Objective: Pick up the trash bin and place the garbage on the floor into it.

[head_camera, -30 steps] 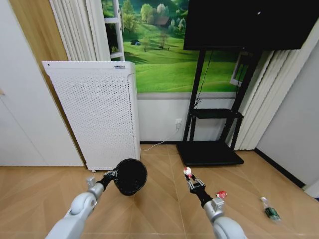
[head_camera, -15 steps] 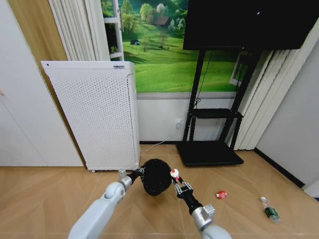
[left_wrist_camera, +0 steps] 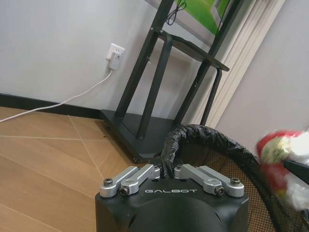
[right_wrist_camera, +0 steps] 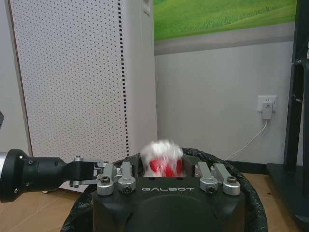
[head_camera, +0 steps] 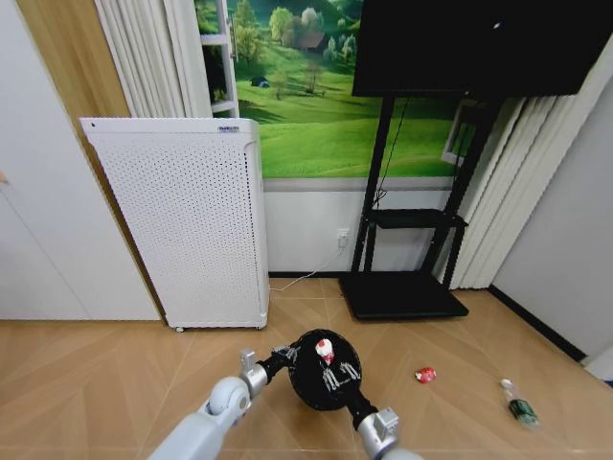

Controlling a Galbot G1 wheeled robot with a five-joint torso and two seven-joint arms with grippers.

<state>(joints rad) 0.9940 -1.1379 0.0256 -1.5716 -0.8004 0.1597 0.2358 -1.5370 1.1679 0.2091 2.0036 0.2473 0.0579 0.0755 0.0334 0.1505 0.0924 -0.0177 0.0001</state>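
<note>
My left gripper (head_camera: 285, 356) is shut on the rim of the black trash bin (head_camera: 330, 388) and holds it tilted above the floor (head_camera: 86, 383). In the left wrist view its fingers (left_wrist_camera: 137, 175) pinch the bin's rim (left_wrist_camera: 212, 137). My right gripper (head_camera: 328, 362) is letting go of the red-and-white wrapper (head_camera: 325, 348), right over the bin's mouth. The right wrist view shows the wrapper (right_wrist_camera: 161, 157) between its fingers, above the rim (right_wrist_camera: 246, 193). A small red packet (head_camera: 425, 375) and a clear bottle with a green label (head_camera: 520, 408) lie on the floor to the right.
A white perforated cabinet (head_camera: 187, 220) stands at the back left. A black screen stand (head_camera: 402, 287) stands at the back right, and a cable runs from the white cabinet to a wall socket (head_camera: 343, 236). Open parquet lies on both sides of the arms.
My left arm has carried the bin to the right, toward the middle. My right gripper has brought the wrapper left and now lets it go over the bin's mouth.
</note>
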